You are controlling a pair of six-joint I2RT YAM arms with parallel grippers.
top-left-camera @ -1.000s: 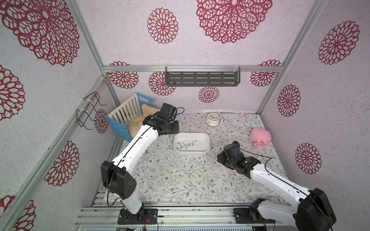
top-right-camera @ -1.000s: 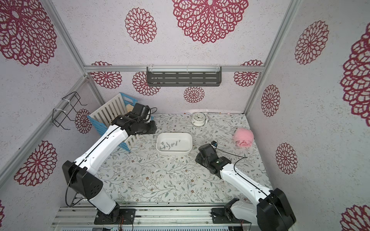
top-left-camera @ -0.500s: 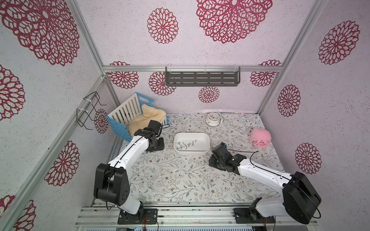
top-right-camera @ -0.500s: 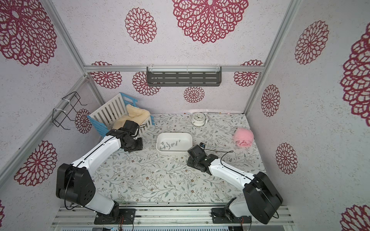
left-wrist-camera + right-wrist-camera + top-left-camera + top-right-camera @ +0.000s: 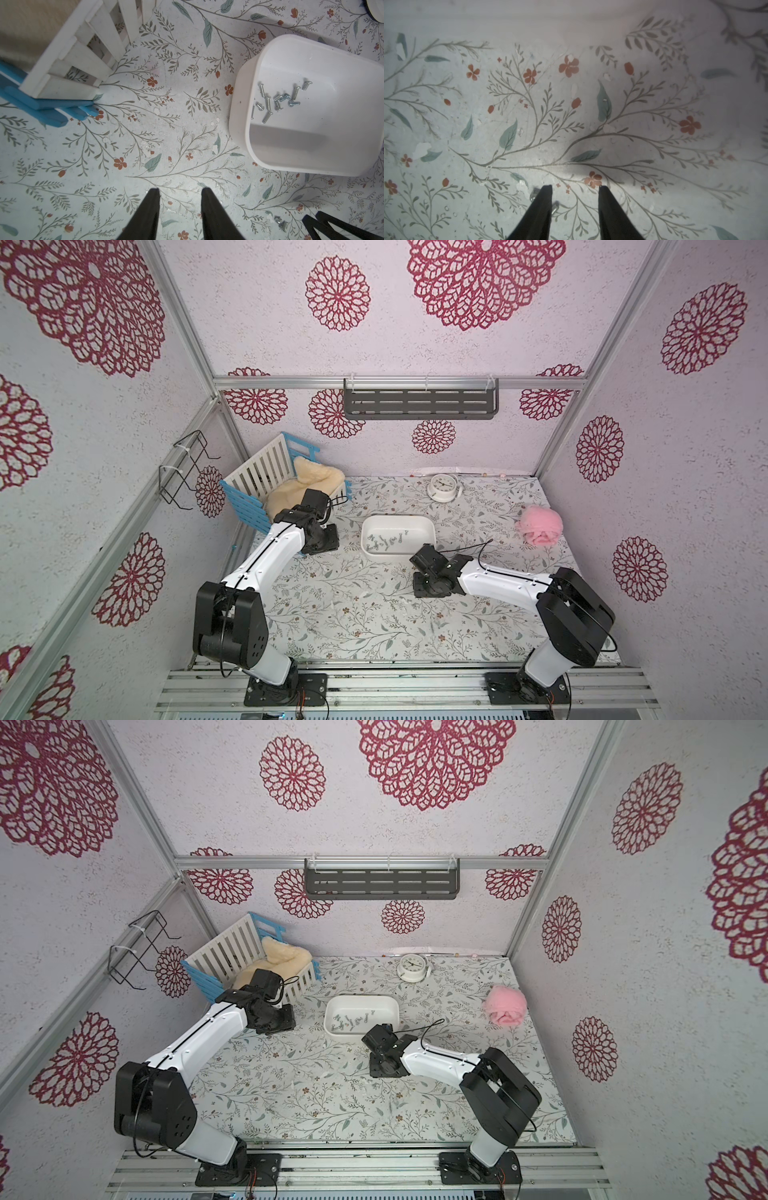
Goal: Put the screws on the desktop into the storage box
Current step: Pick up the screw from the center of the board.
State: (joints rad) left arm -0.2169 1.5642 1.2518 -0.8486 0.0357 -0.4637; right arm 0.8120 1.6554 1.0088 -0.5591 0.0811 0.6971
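The white storage box (image 5: 398, 517) (image 5: 361, 997) stands mid-desktop (image 5: 353, 614) with several screws (image 5: 384, 540) (image 5: 276, 99) lying inside. My left gripper (image 5: 180, 190) (image 5: 322, 539) hangs low over bare desktop left of the box, open, nothing between its fingers. My right gripper (image 5: 575, 187) (image 5: 430, 589) is down at the desktop just in front of the box, open. One loose screw (image 5: 534, 194) lies on the desktop at one right finger, partly hidden under it. The left wrist view shows the same screw (image 5: 280, 221) beside the right fingers (image 5: 315, 220).
A blue-and-white slatted crate (image 5: 257, 472) with cream fleece stands at the back left, close behind my left arm. A small white clock (image 5: 442, 487) sits at the back and a pink fluffy ball (image 5: 540, 526) on the right. A grey shelf (image 5: 419, 402) hangs on the back wall.
My left gripper came away from the crate and box and sank lower over the desktop left of the box. My right gripper swung left and down in front of the box. Both stayed open.
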